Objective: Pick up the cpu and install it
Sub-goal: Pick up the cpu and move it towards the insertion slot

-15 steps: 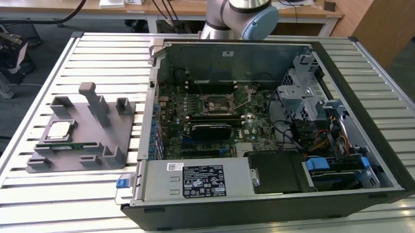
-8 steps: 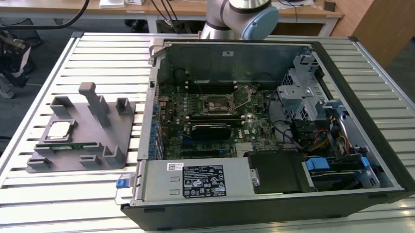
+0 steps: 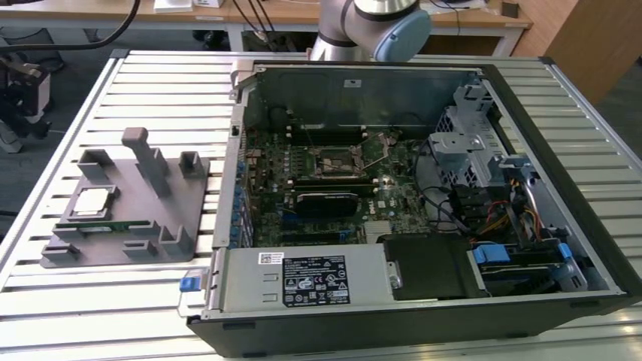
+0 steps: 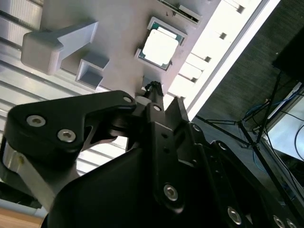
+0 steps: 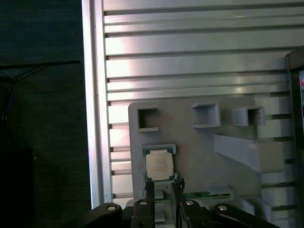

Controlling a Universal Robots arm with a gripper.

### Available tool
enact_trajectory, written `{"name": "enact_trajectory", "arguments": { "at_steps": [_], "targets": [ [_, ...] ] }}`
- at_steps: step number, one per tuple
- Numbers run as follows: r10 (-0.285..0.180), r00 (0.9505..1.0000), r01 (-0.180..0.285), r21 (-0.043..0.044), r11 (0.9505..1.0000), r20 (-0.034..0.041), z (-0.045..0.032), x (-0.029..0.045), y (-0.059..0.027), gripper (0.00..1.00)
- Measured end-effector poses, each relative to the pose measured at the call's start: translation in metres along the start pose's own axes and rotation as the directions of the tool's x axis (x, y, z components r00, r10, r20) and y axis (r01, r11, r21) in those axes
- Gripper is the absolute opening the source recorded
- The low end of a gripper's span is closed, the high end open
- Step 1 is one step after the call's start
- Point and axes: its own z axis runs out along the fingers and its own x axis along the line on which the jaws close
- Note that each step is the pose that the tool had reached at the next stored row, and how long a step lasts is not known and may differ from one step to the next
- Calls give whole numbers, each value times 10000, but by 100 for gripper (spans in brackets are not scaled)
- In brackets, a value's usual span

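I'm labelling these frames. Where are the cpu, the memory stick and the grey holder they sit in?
cpu [image 5: 159, 165], first wrist view, centre of its metal top.
memory stick [image 5: 206, 194], first wrist view, middle of its green edge.
grey holder [image 5: 190, 147], first wrist view, bare plate surface.

Grey robot arm [image 3: 346, 30] at the far edge in the exterior view, black gripper [image 5: 163, 190] facing downward, two fingers [image 5: 149, 194] set slightly apart
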Motion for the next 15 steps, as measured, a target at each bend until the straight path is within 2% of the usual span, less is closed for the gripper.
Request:
{"name": "enact_trajectory", "arguments": {
  "at_steps": [2, 3, 5, 6, 8, 9, 11, 12, 14, 15],
  "targets": [
    [0, 10000, 0, 0, 10000, 0, 15, 0, -1, 35],
    [0, 10000, 0, 0, 10000, 0, 21, 0, -1, 35],
    [0, 10000, 0, 0, 10000, -1, 33, 0, -2, 47],
    [0, 10000, 0, 0, 10000, 0, 40, 1, -2, 47],
    [0, 10000, 0, 0, 10000, -1, 51, 1, -2, 58],
    [0, 10000, 0, 0, 10000, -1, 56, 1, -2, 58],
    [0, 10000, 0, 0, 10000, -1, 65, 1, -3, 70],
    [0, 10000, 0, -1, 10000, 1, 71, 1, -3, 70],
    [0, 10000, 0, 10, 10000, 0, 88, 1, -4, 82],
    [-1, 10000, 1, 12, 10000, 0, 98, 1, -5, 82]
  ]
}}
